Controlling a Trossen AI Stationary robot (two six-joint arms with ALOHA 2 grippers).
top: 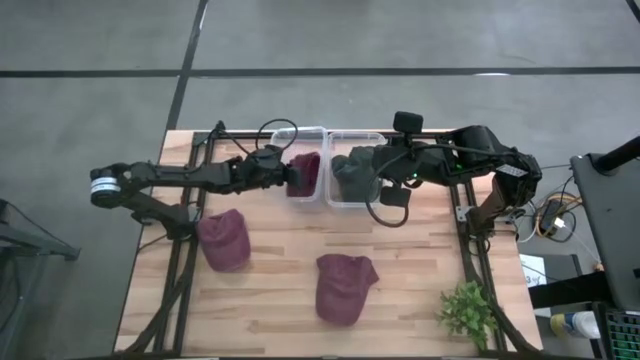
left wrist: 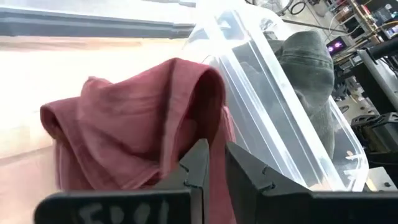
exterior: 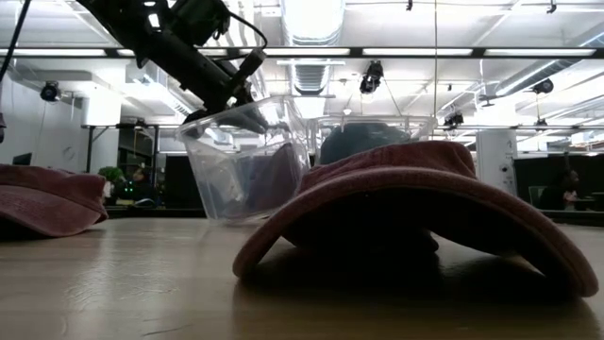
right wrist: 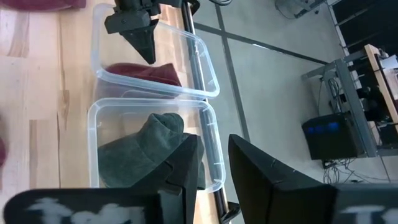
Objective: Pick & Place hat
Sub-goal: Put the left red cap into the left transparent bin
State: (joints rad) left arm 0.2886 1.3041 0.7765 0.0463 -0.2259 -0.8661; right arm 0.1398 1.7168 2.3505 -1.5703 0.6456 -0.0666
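Two clear bins stand side by side at the table's far edge. The left bin (top: 305, 178) (exterior: 247, 161) holds a bunched maroon hat (left wrist: 137, 124) (right wrist: 142, 71). My left gripper (left wrist: 216, 163) (top: 294, 176) reaches into it, nearly shut above that hat. The right bin (top: 355, 198) (right wrist: 149, 112) holds a grey hat (top: 352, 170) (right wrist: 140, 152). My right gripper (right wrist: 214, 165) hovers over the grey hat with its fingers a little apart, touching nothing. Two more maroon hats lie on the table, one on the left (top: 224, 240) and one at near centre (top: 345, 288) (exterior: 415, 203). My left gripper holds nothing between its two fingers (left wrist: 198, 163). It comes slanting down from the table's left into the bin. The hat lies slack on the bin's floor (right wrist: 146, 74).
A small green plant (top: 468, 312) stands at the table's near right corner. The dark frame rails (top: 470, 240) run along both sides of the wooden top. Bare wood lies between the two loose hats and in front of the bins (top: 290, 235).
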